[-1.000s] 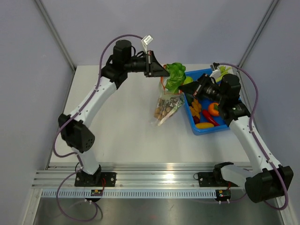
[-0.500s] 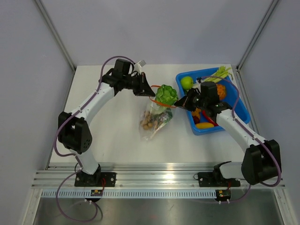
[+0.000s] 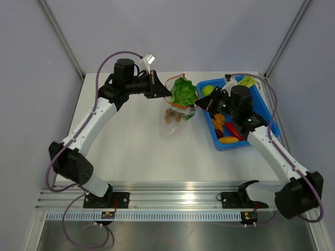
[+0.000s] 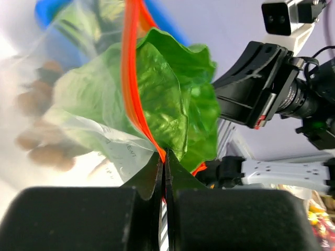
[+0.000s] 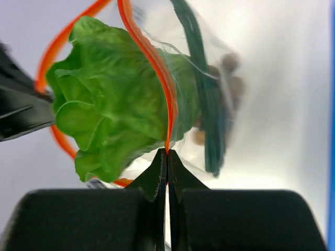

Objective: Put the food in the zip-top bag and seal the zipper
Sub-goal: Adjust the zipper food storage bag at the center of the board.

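Top external view shows the zip-top bag [image 3: 175, 123] slung between the 2 arms over the table [image 3: 131, 151], just left of the blue bin [image 3: 268, 121]. I cannot tell whether its bottom touches the table.

The left gripper [image 3: 166, 94] is pinched tight on the left end of the zipper [image 4: 131, 78]. The right gripper [image 3: 200, 103] is clamped the same way on the right end. Each wrist view shows the orange-red strip running straight into the closed fingertips. Gripping the 2 ends points the mouth upward and lets the load sag to the bottom.

The brown balls [image 3: 175, 116] lie low inside. The cabbage [image 3: 183, 91] stands half out of the mouth, and the 2 lips bow apart around it. The green apple [image 3: 208, 90], green onions [image 3: 247, 81] and orange, red and yellow pieces [image 3: 229, 133] sit in the bin.

By my judgement, the strip cannot seal until the cabbage drops below it.
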Tool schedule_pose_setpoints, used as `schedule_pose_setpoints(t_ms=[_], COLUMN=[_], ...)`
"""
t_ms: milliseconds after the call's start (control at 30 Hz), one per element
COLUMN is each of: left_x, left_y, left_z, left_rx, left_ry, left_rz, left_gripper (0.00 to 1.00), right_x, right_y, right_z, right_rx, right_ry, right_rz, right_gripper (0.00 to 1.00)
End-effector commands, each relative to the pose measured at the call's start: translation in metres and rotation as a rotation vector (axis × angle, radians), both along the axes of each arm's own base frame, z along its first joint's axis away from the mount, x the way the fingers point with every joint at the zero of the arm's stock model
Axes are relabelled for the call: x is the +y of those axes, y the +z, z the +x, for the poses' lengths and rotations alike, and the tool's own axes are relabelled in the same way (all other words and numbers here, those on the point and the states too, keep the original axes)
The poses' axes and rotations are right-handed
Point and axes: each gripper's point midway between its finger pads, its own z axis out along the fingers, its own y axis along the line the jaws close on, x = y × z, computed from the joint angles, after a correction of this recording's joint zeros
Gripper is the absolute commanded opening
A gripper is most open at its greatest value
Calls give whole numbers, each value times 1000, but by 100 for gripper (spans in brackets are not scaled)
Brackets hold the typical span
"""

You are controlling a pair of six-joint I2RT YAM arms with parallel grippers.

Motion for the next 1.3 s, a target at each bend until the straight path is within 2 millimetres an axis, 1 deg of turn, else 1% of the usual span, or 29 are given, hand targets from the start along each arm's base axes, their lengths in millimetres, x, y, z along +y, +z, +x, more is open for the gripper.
schedule_pose_setpoints(t_ms=[0,33,67,100,133,167,200,233,267,300,333,367,433,467,500,533,600,633,667,700,733,800,867,967,1000,1033,1100,1167,1267], left_x=[-8,-9,-11,-10,-9,-8,-6,-4,-2,0,2,4,7,8,8,7,4,2,2,2,3,4,5,-3,-8,-11,-14,-18,-21], left_y=[-93,-88,-65,-52,-34,1,17,40,52,73,80,94,92,94,88,71,51,41,36,34,29,31,29,20,5,-4,-23,-32,-31], left_z=[28,29,32,34,33,33,32,26,22,17,13,5,1,-2,0,4,9,10,9,8,7,6,4,3,0,2,4,5,4], left_rx=[235,235,196,163,127,55,25,-21,-37,-82,-97,-129,-130,-147,-137,-99,-46,-14,3,5,11,-13,-17,2,34,51,85,104,93], left_ry=[15,6,0,7,14,19,26,26,26,27,29,26,33,33,39,45,37,32,28,27,30,33,30,-6,-27,-33,-37,-45,-62], left_rz=[97,99,87,81,72,49,40,21,12,-10,-17,-37,-40,-47,-41,-23,-6,0,8,11,18,14,12,-17,-11,-5,13,18,20], left_gripper=[0,0,0,0,0,0,0,0,0,0,0,0,0,0,0,0,0,0,0,0,0,0,0,0,0,0,0,0,0], right_x=[-10,-8,-6,-7,-8,-9,-9,-10,-11,-13,-16,-17,-20,-21,-22,-20,-21,-20,-14,-13,-16,-20,-24,-25,-26,-28,-27,-25,-29], right_y=[-83,-64,-44,-27,7,22,47,60,76,85,96,98,94,88,79,55,35,39,50,54,68,67,42,-11,-37,-54,-77,-78,-74], right_z=[14,18,17,17,17,14,12,7,-1,-6,-15,-20,-27,-26,-24,-18,-12,-11,-16,-19,-22,-19,-10,0,0,1,-4,-9,-14], right_rx=[190,157,111,74,4,-22,-73,-98,-136,-156,-184,-188,-189,-183,-167,-109,-44,-40,-59,-80,-128,-136,-82,13,64,99,151,149,131], right_ry=[-67,-67,-60,-63,-68,-65,-65,-61,-57,-53,-53,-54,-59,-63,-68,-71,-84,-77,-45,-38,-51,-76,-96,-106,-110,-113,-100,-91,-96], right_rz=[-152,-134,-103,-90,-65,-62,-43,-27,-5,7,21,31,35,27,14,-18,-58,-53,-10,13,36,6,-64,-146,-174,-197,-213,-204,-214], right_gripper=[0,0,0,0,0,0,0,0,0,0,0,0,0,0,0,0,0,0,0,0,0,0,0,0,0,0,1,3,12])
